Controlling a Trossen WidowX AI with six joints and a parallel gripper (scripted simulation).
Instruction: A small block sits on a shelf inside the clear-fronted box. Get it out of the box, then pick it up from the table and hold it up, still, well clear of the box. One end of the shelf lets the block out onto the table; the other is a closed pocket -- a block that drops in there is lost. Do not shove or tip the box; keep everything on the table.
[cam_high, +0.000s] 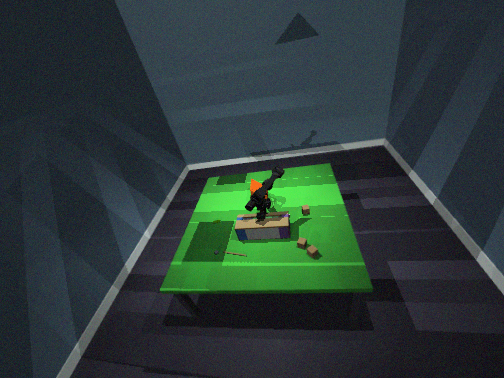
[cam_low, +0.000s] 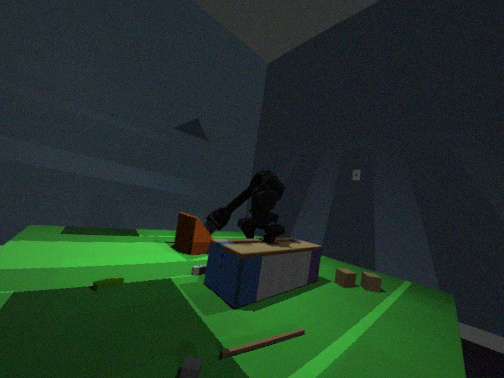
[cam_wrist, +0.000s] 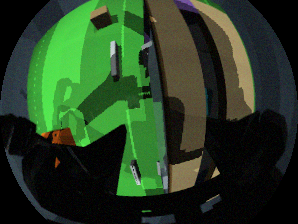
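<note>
The gripper (cam_high: 261, 217) (cam_low: 270, 240) (cam_wrist: 158, 123) hovers, jaws released, at the box's (cam_high: 262, 225) (cam_low: 285, 276) (cam_wrist: 181, 65) twelve-o'clock edge, presumably to reach its top slot.

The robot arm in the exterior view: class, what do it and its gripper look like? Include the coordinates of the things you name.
The jointed robot arm (cam_high: 266, 190) (cam_low: 240, 198) is matte black, with chunky rounded joints and slimmer links. Its parallel-jaw gripper (cam_wrist: 158, 123) is black too, its two fingers tapering to points in the wrist view. Cables or markings cannot be made out.

My gripper (cam_low: 261, 231) is low at the top of the box (cam_low: 284, 276); an orange wedge (cam_low: 192, 234) stands near the arm.
</note>
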